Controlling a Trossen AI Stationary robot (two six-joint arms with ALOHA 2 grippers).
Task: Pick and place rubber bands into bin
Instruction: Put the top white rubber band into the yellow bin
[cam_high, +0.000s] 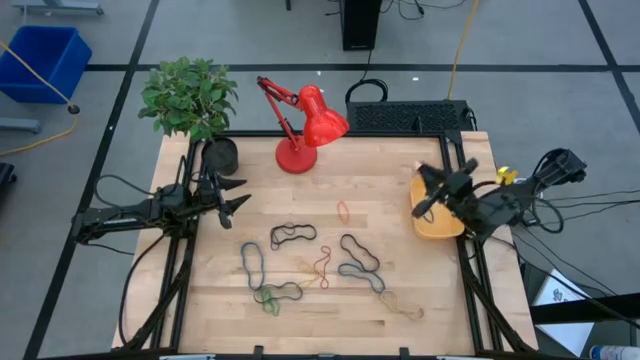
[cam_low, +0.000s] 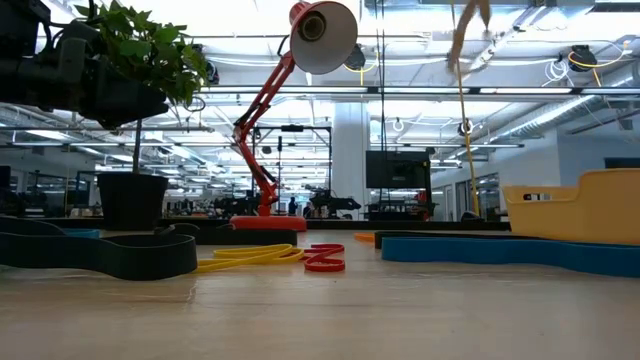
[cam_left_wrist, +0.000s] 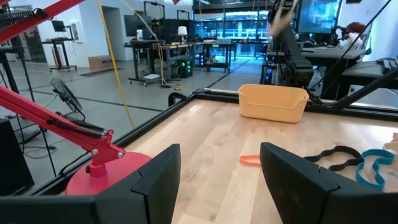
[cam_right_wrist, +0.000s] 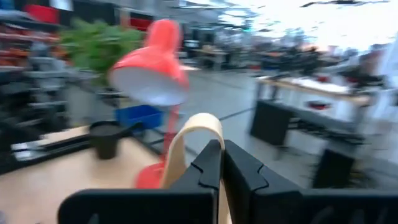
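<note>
The right gripper (cam_high: 432, 200) hangs above the yellow bin (cam_high: 436, 224) at the table's three o'clock edge, fingers clenched on a tan rubber band (cam_right_wrist: 189, 146). The left gripper (cam_high: 238, 193), at nine o'clock, waits with fingers spread and empty. The other rubber bands (cam_high: 292, 235) lie around the table's centre and toward six o'clock.

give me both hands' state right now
left hand: open, empty, near the plant pot.
right hand: shut on a tan rubber band, over the bin.

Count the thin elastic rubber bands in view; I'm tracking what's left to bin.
11. Ten loose on the wooden table: orange-red, black, grey-blue, red, yellow, black, blue, tan, green and dark tangle (two overlapping). One tan band pinched in the right gripper over the yellow-orange plastic bin.
</note>
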